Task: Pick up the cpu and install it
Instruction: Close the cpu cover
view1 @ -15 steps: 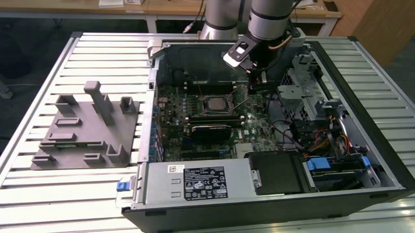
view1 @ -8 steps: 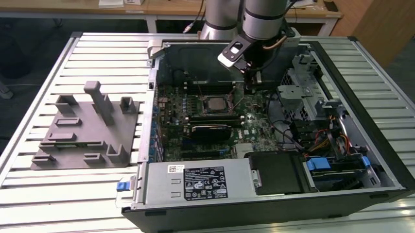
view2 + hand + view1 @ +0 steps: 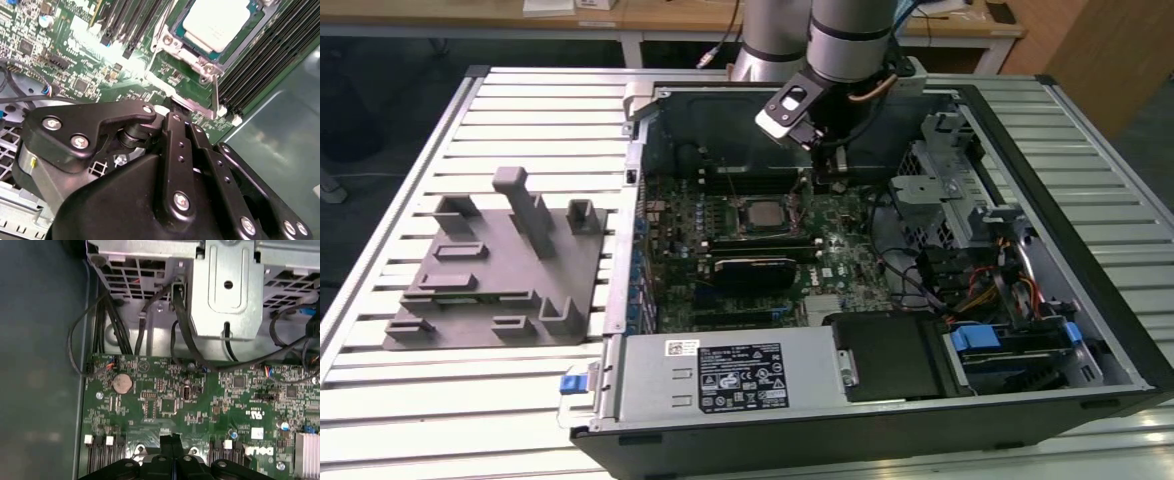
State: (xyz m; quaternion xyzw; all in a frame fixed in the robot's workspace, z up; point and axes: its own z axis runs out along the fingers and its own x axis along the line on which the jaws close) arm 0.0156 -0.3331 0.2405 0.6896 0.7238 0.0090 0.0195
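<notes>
On the slatted table [image 3: 454, 420], an open computer case [image 3: 854, 440], lying on its side. Well apart from the work, toward the exterior view's left, a grey fixture [image 3: 494, 270]. Inside the case, the green board [image 3: 851, 262], and near its middle the socket frame [image 3: 172, 45].

Within that frame, the cpu [image 3: 216, 22]: pale top up, flat, square to the frame, with the metal rim down around its edges in the second wrist view. Reads as picked up and set in place already. Judged from this, most of the task done. Latching of the thin metal lever [image 3: 216, 95] beside the socket: cannot tell, so possibly some locking down left.

Then the tool. Down into the case from the far side, the arm [image 3: 847, 40], with the gripper [image 3: 831, 180] low over the board. Sits just beside the socket, toward the exterior view's right, apart from the cpu. In the first wrist view, fingers [image 3: 166, 447] pressed together, with only a thin seam between them. Nothing pinched there, as far as visible. Close to the free end of the lever in the second wrist view; touching it or just clear of it, impossible to say.
</notes>
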